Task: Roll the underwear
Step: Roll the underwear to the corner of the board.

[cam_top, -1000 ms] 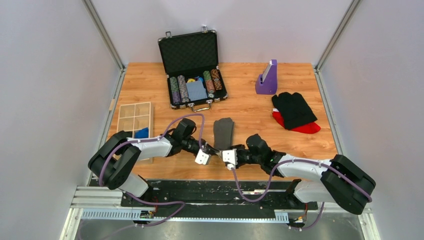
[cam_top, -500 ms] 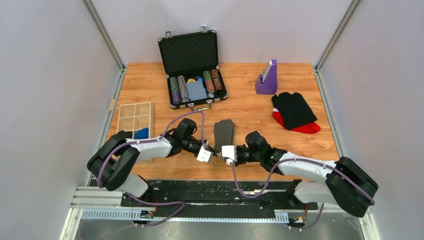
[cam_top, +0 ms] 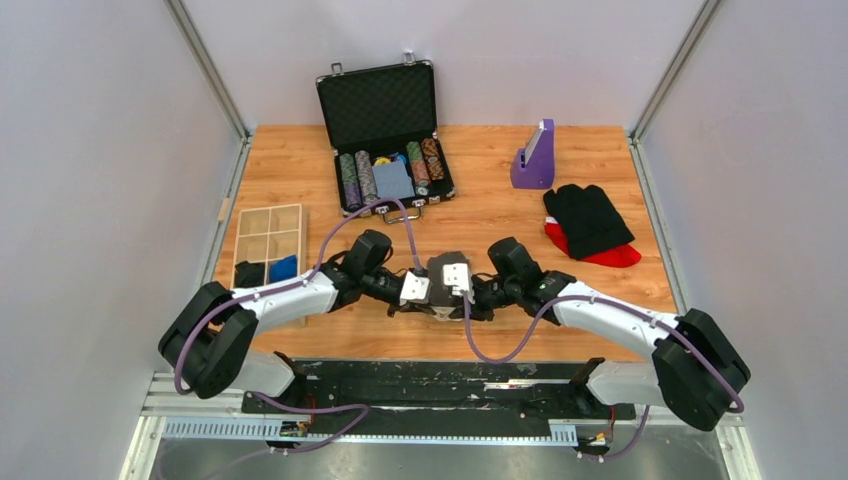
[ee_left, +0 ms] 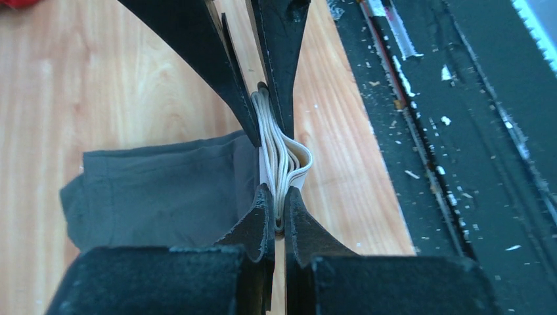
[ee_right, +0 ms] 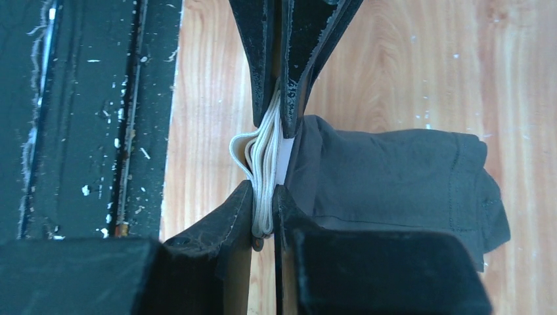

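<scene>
Both end effectors meet low in the centre of the top view, tips facing each other. Left end effector (cam_top: 426, 298) is pinched nearly shut on the underwear (cam_top: 447, 261), gripping its pale waistband (ee_left: 284, 157). Right end effector (cam_top: 450, 297) is clamped narrow on the same band from the opposite side.

Left wrist view: own fingers (ee_left: 261, 220) at the bottom of the frame squeeze the stacked band layers. The right end effector (ee_left: 266, 115) comes down from the top onto the same bunch. Grey cloth (ee_left: 157, 190) spreads to the left, flat on the surface (ee_left: 98, 85).

Right wrist view: mirror picture, with own fingers (ee_right: 240, 210) at the bottom and the left end effector (ee_right: 279, 111) at the top. The band (ee_right: 263, 157) is bunched between them and the cloth (ee_right: 394, 177) lies to the right.

The underwear sits centre-low on the surface (cam_top: 500, 215), near the front edge. Its far end and part of its pale waistband show past the end effectors in the top view. The band is lifted off the wood.

Elsewhere in the top view:
- Open chip case (cam_top: 385, 130) at upper centre.
- Purple holder (cam_top: 535, 155) at upper right.
- Black garment (cam_top: 585, 218) lying over a red one (cam_top: 612, 257) at the right.
- Wooden tray (cam_top: 270, 235) at the left.
</scene>
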